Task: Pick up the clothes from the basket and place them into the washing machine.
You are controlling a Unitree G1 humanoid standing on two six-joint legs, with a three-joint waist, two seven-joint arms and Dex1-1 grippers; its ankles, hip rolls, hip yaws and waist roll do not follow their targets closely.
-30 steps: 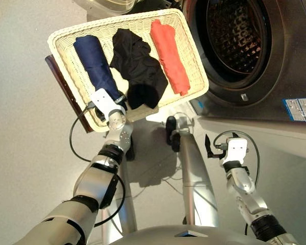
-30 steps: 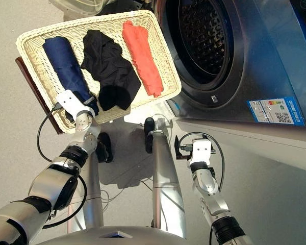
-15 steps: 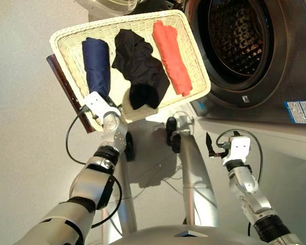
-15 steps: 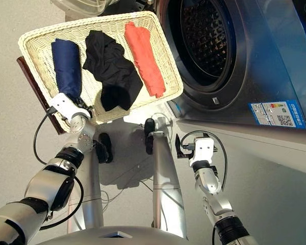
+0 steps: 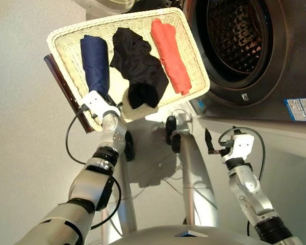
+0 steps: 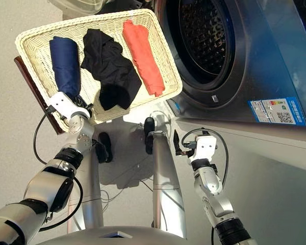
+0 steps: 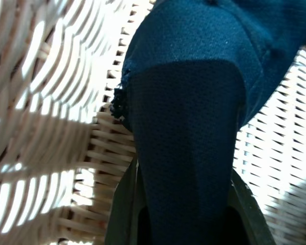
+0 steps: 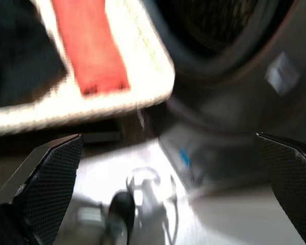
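From the head camera, the basket sits tilted beside the washing machine, its right rim close to the open drum. Three clothes lie side by side in it: the navy garment on the left, the black garment in the middle, the coral garment on the right, nearest the drum. The left gripper is over the near rim of the basket, right at the near end of the navy garment. The right gripper hangs well apart from the basket, low in front of the machine, with nothing between its fingers.

On to the left wrist camera: the navy garment fills the space between the jaws, its near end running down between the two fingers, which show on either side of it; whether they are pinching it I cannot tell. Wicker weave lies all around.

The right wrist camera: fingers spread wide, nothing held. Ahead of the jaws lie the coral garment and the corner of the basket, with the drum rim beyond on the other side.
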